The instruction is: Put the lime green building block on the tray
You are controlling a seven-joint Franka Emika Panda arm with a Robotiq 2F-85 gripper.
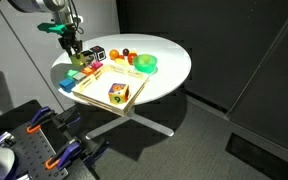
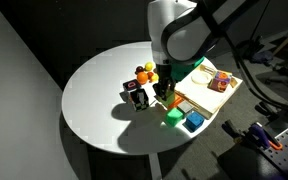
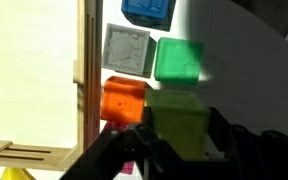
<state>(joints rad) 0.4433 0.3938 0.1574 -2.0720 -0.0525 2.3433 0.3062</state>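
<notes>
The hand (image 3: 180, 142) is clamped on the lime green block (image 3: 179, 118), a finger on each flank, and holds it just outside the wooden tray (image 3: 84, 60). Also outside the tray on the table (image 1: 169, 65) are an orange block (image 3: 124, 98) and a grey block (image 3: 127, 48), both close to its rim. A bright green block (image 3: 179, 58) and a blue block (image 3: 149, 10) lie farther out. A multicoloured cube (image 1: 117, 94) sits inside the tray.

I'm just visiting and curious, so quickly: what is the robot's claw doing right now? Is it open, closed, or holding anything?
Gripper: closed on the lime green block, as the wrist view shows.
</notes>
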